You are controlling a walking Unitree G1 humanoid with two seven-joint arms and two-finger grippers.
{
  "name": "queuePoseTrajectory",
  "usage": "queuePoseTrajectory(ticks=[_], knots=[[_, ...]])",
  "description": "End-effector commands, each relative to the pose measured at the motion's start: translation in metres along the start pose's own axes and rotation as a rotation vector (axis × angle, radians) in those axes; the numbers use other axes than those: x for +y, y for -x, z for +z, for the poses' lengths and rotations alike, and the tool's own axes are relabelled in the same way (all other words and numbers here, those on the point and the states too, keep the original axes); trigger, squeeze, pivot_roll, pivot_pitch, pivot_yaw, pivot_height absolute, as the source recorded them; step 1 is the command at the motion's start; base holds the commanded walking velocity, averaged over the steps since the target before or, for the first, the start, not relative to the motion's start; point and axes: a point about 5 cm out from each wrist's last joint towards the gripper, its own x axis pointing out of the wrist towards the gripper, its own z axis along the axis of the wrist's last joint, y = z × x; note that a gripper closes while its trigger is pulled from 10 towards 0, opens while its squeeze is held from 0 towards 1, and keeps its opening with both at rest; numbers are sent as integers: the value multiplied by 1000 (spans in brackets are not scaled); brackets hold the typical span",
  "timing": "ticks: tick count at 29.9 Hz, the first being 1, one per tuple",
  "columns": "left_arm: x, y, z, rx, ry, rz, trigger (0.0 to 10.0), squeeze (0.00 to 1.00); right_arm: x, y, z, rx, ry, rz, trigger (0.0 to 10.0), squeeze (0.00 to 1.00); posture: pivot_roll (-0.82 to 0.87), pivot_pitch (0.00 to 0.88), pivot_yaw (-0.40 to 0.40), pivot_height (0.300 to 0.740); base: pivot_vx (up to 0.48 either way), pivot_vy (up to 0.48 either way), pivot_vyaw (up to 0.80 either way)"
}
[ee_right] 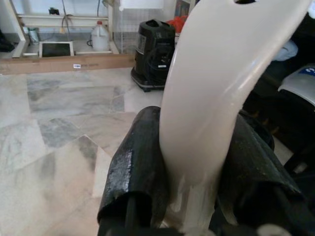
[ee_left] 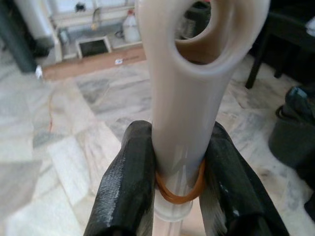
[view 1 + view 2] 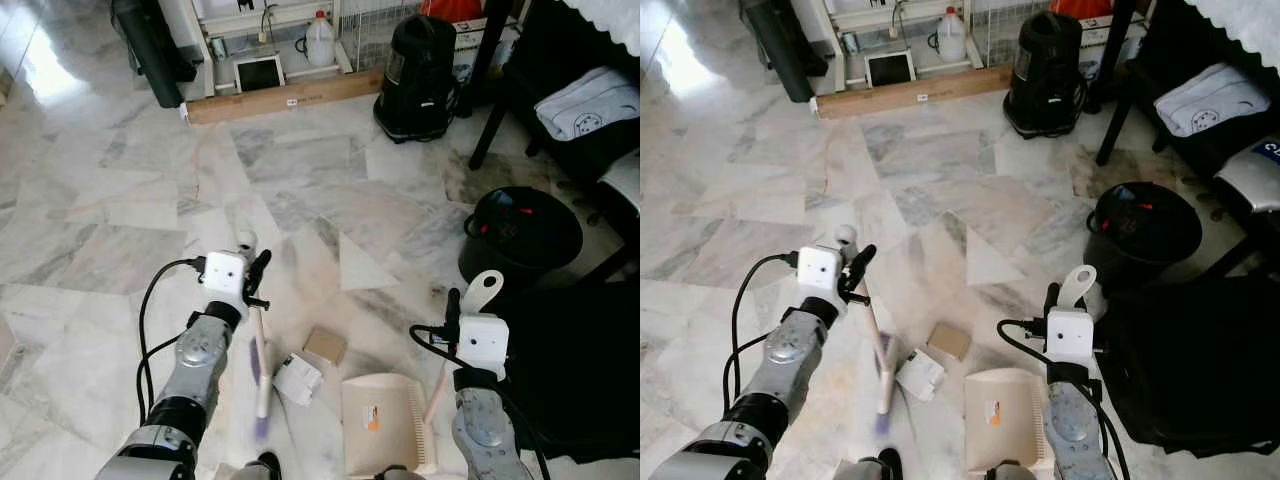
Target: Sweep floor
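Sweeping underway, scraps not yet in the dustpan.

The left gripper (image 3: pixel 258 285) is clenched on the broom (image 3: pixel 259 360) handle, its blurred bristles near the robot's feet. The right gripper (image 1: pixel 197 162) grasps the dustpan (image 3: pixel 378 420) handle, the pan resting on the marble floor (image 3: pixel 300 170). A white packet (image 3: pixel 297 378) and a brown card (image 3: pixel 325 345) lie just beside the pan's mouth, so the job seems early: both remain to be swept in.

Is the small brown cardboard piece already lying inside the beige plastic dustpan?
No, the small brown cardboard piece lies on the marble floor, beside the beige plastic dustpan.
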Motion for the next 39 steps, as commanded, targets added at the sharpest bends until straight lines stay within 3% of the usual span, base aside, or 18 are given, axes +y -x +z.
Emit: queuePoseTrajectory(ticks=[1, 9, 11, 16, 26, 31, 39], knots=[[0, 7, -13, 59, 79, -6, 10000, 0, 0, 10, -14, 82, 41, 25, 10000, 0, 5, 294, 55, 740, 0, 0, 0], [8, 8, -4, 22, 158, -74, 10000, 0, 4, 6, -14, 92, 38, 37, 10000, 0, 19, 275, 50, 740, 0, 0, 0], [12, 6, 7, 3, 168, -159, 10000, 0, 4, 2, -13, 98, 40, 39, 10000, 0, 28, 262, 50, 740, 0, 0, 0], [11, 6, 16, 6, 166, -245, 10000, 0, 6, -3, -12, 101, 42, 37, 10000, 0, 39, 244, 51, 740, 0, 0, 0], [1, 23, 31, 67, 256, -457, 10000, 0, 9, -14, -11, 103, 44, 41, 10000, 0, 55, 209, 45, 740, 0, 0, 0], [-5, 29, 37, 88, 258, -525, 10000, 0, 11, -20, -9, 101, 44, 41, 10000, 0, 62, 192, 43, 740, 0, 0, 0], [-1, 34, 54, 96, 239, -570, 10000, 0, 12, -27, -6, 95, 44, 34, 10000, 0, 77, 159, 44, 740, 0, 0, 0]])
